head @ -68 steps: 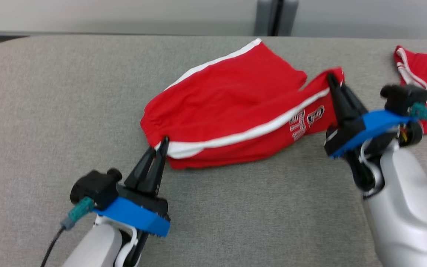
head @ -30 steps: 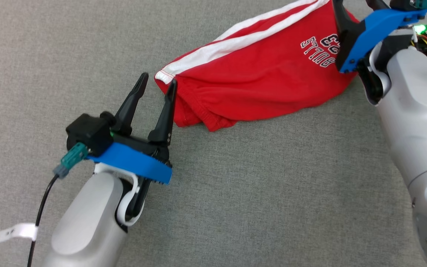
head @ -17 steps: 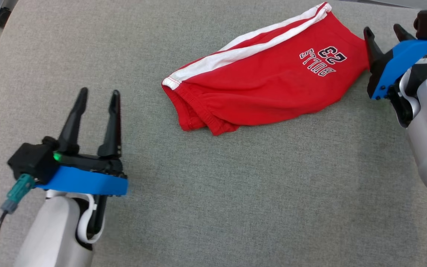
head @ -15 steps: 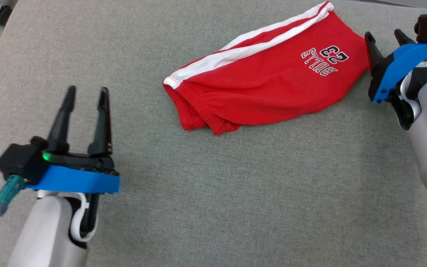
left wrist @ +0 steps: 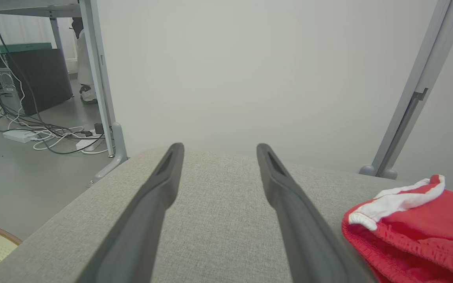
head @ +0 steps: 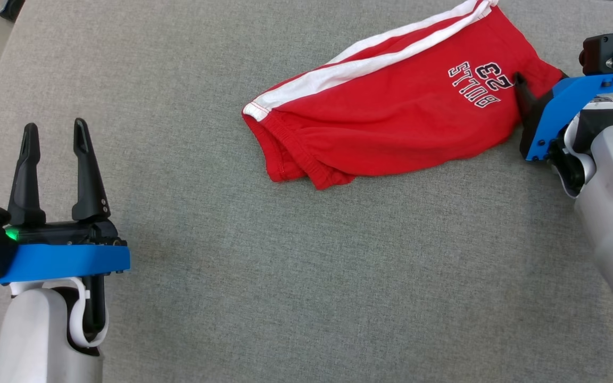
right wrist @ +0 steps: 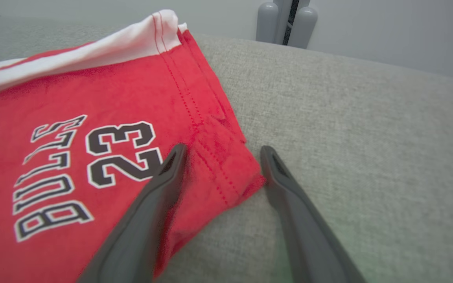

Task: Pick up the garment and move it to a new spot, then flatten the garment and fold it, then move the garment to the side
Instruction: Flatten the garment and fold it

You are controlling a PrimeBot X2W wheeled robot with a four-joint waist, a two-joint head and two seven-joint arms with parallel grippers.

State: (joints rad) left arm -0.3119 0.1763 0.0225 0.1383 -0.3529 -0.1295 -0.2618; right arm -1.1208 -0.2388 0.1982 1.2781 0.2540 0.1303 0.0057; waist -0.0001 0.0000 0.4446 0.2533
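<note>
I see my left gripper [head: 55, 126] has backed well away from the red shorts [head: 391, 117] to the near left, fingers spread and empty. My right gripper [right wrist: 223, 149] has let go too, its fingers apart astride the hem corner. The shorts lie doubled over on the grey padded table [head: 306, 276].

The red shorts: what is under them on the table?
The red shorts lie on the grey fabric surface. Anything between their folded layers is covered and cannot be seen.
</note>
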